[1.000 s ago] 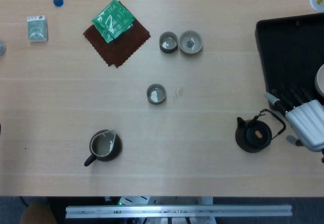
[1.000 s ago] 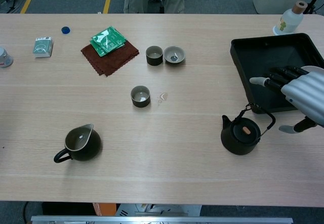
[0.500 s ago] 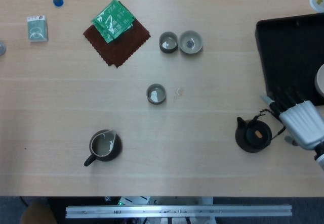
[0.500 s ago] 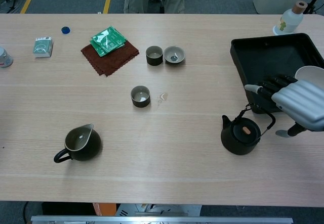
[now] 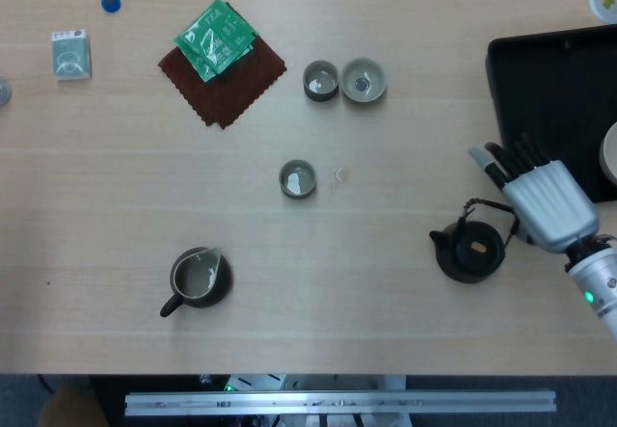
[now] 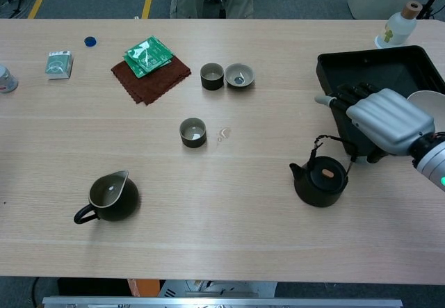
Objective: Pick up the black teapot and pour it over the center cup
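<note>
The black teapot stands on the table at the right, spout pointing left, its wire handle raised. My right hand hovers just right of and above it. The fingers stretch forward beyond the handle, and the thumb, mostly hidden under the palm, meets the handle's right end. The center cup, a small dark cup, sits mid-table, well left of the teapot. My left hand appears in neither view.
A black tray lies behind the right hand with a white bowl at its right edge. Two small cups stand at the back, beside a brown cloth. A dark pitcher sits front left.
My right hand has swung left and forward beside the teapot's handle. The teapot has shifted a little to the left with it.
</note>
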